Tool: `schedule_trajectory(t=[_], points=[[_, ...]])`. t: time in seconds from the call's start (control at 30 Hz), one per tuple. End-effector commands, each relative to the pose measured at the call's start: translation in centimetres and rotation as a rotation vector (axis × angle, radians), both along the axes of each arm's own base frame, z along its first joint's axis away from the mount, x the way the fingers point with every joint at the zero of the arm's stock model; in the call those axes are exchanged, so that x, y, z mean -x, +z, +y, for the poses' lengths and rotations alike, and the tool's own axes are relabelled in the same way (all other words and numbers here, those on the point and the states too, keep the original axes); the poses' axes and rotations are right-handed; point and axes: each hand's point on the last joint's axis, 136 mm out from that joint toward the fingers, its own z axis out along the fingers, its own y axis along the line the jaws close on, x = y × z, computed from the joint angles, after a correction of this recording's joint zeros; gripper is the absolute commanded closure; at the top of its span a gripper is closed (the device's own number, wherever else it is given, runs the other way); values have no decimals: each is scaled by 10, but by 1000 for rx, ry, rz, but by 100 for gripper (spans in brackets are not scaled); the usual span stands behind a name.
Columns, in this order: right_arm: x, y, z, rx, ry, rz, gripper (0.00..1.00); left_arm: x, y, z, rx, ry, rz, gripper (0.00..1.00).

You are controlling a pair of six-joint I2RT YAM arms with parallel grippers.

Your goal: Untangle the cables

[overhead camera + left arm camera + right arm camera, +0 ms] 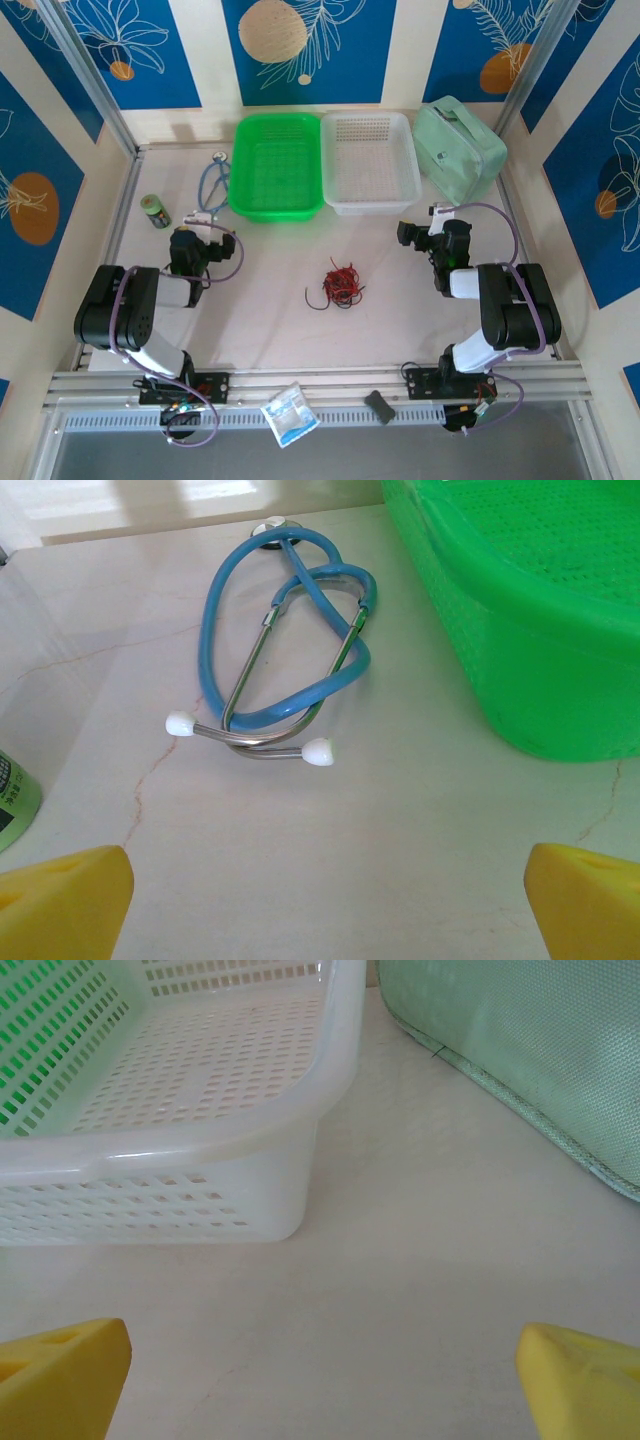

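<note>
Two grippers sit well apart from the cables, which lie as a small red tangle on the table, about midway between the arms and nearer than the baskets. One loose strand curls out to the tangle's left. From overhead the pile is small, but we can see that dark strands run through the red.

We see the left gripper with its yellow pads spread wide and nothing between them, facing the blue stethoscope beside the green basket. The right gripper is likewise spread with nothing held, pointing at the bare table between the white basket and the pale green bag. A small green can stands at far left.
</note>
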Motion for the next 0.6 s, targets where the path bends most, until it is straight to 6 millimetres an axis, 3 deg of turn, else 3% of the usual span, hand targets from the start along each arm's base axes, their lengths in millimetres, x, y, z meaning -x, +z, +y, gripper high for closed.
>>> schedule_trajectory(t=[0.0, 0.37, 0.47, 0.57], points=[[-2, 9, 3, 9, 21, -34, 1, -4, 12, -1, -2, -13, -45, 0], [-1, 15, 7, 10, 47, -46, 1, -4, 16, 1, -6, 4, -56, 0], [6, 36, 5, 40, 10, -59, 2, 2, 41, 3, -28, 33, -75, 0], [20, 67, 3, 43, -46, -49, 1, 11, 78, 2, -35, 65, -103, 0]])
